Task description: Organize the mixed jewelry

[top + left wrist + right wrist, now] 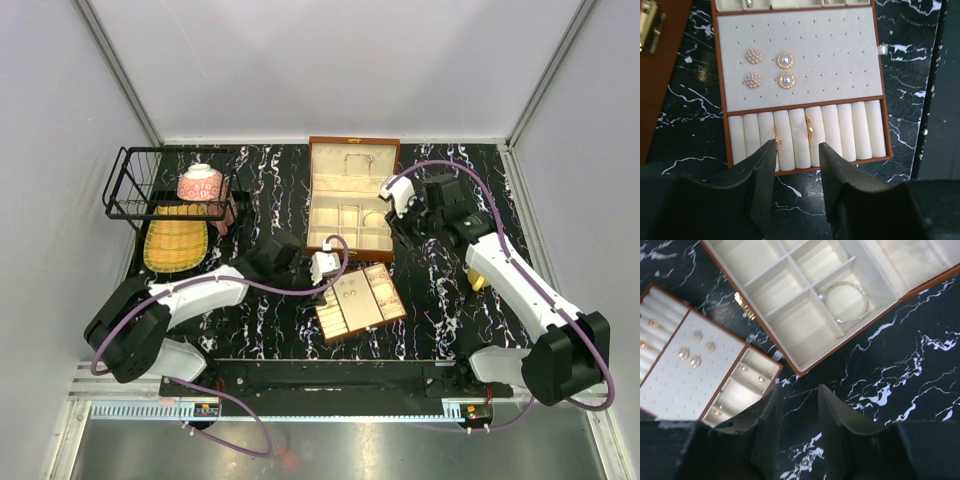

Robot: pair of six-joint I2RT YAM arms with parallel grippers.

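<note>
1. The left end effector (797, 150) hovers released, its fingers parted with nothing between them, just at the 9 o'clock edge of the tray (840, 50). It lines up with the ring rolls (845, 131).
2. The right end effector (799, 392) is likewise released and empty. It hangs over bare worktop (270, 190), just off the 4 o'clock corner of the brown box (805, 330).
3. The jewelry we can see is already housed:
   - four earrings (785, 60) sit on the perforated pad;
   - two rings (808, 128) are tucked in the grooves between rolls;
   - a bangle (845, 320) lies flat in a box compartment;
   - a few small pieces (760, 378) are in the tray's end pocket, too small to name.
4. We cannot pick out loose pieces against the white veins, so we judge the sorting well advanced.
5. In the left wrist view the rolls run from 12 to 6 o'clock. The rings stand edge-on along those grooves, so any ring added should go in with its plane along that line.
6. To do this well, we would come down square to a groove, press only until the band seats, and let go before lifting straight up. That way the neighbouring rings are not dragged out.
7. From overhead the tray's long axis runs roughly from 8 to 2 o'clock. It lies at 6 o'clock of the box, and an approach should match that tilt.
</note>
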